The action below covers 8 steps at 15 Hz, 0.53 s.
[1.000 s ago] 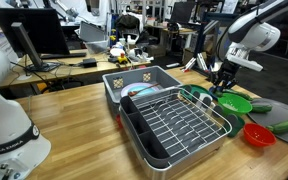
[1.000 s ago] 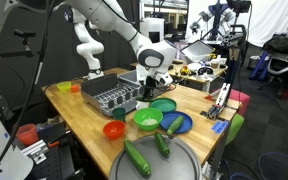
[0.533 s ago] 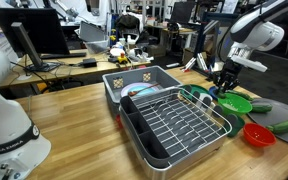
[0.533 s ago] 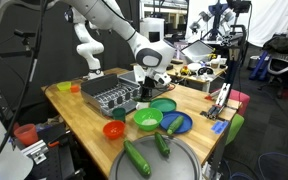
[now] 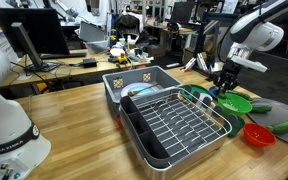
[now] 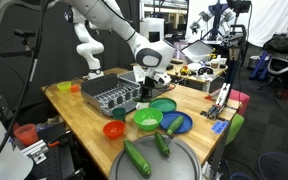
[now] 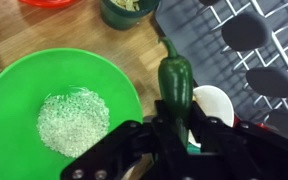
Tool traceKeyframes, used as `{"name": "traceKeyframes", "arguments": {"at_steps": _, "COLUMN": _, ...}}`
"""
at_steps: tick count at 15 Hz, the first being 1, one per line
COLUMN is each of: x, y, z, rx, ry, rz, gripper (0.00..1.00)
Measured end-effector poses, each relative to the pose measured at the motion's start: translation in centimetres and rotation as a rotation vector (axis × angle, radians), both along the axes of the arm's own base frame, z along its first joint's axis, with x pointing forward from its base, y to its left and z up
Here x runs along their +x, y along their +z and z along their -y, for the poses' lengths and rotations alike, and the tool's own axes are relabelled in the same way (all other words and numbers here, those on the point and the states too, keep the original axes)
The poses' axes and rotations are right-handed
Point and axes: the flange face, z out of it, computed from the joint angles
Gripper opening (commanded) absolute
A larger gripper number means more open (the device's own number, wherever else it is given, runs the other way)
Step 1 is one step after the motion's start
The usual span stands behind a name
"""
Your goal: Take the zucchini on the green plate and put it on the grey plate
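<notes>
My gripper is shut on a dark green zucchini and holds it in the air. Below and to its left in the wrist view lies the lime-green bowl, which has a pile of white rice in its middle. In both exterior views the gripper hangs above the plates beside the dish rack, beside the green bowl. The grey plate lies at the near table edge with two zucchinis on it.
A grey dish rack stands next to the plates and shows in the wrist view. A dark green plate, a blue plate and a red bowl surround the green bowl.
</notes>
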Motion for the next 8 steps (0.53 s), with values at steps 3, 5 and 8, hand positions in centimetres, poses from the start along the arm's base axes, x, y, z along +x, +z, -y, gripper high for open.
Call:
{"name": "traceKeyframes", "arguments": {"at_steps": 3, "x": -0.6, "y": 0.6, "z": -0.1, "rx": -0.059, "ry": 0.086, "rz": 0.011, "gripper": 0.07}}
{"name": "traceKeyframes", "arguments": {"at_steps": 5, "x": -1.7, "y": 1.7, "z": -0.2, "rx": -0.117, "ry": 0.153, "rz": 0.027, "gripper": 0.07}}
{"name": "traceKeyframes", "arguments": {"at_steps": 8, "x": -4.3, "y": 3.5, "z": -1.2, "rx": -0.186, "ry": 0.246, "rz": 0.057, "gripper": 0.07}}
